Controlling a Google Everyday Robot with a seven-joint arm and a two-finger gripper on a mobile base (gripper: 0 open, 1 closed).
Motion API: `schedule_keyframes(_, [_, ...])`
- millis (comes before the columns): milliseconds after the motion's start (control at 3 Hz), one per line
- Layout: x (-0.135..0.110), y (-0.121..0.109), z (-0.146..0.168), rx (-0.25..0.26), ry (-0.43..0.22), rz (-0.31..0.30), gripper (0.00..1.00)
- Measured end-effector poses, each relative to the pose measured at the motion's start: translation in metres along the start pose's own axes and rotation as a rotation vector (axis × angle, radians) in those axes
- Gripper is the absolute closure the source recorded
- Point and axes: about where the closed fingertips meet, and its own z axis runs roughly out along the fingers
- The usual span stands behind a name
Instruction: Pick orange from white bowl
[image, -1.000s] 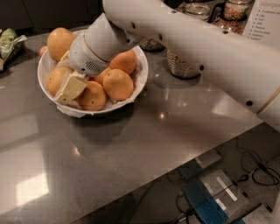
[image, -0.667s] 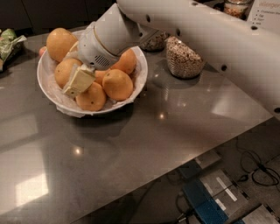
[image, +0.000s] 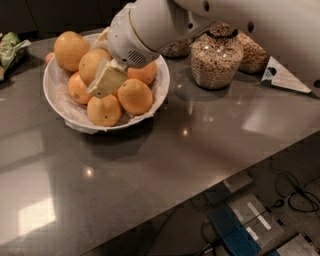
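The white bowl (image: 60, 107) with its crinkled liner stands at the back left of the grey table and holds several orange fruits. Two are larger and paler: one orange (image: 70, 49) at the bowl's back left, another orange (image: 90, 64) beside it towards the middle. My gripper (image: 102, 75), cream-coloured at the end of the white arm (image: 150, 27), reaches down into the bowl from the upper right and holds that middle orange, partly covering it. Smaller, deeper-orange fruits (image: 135, 96) lie at the front of the bowl.
Glass jars of grains (image: 216, 56) stand right of the bowl, with a white triangular card (image: 280, 75) further right. A green packet (image: 11, 50) lies at the far left. The table's front edge runs diagonally; cables and boxes (image: 240, 225) lie on the floor below.
My gripper has shifted a little up and to the right inside the bowl, lifting the middle orange along with it. The arm still partly covers the jars.
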Motion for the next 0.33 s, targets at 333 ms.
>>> schedule_keyframes(333, [0.0000,0.0000,0.0000,0.000,0.000,0.000,1.00])
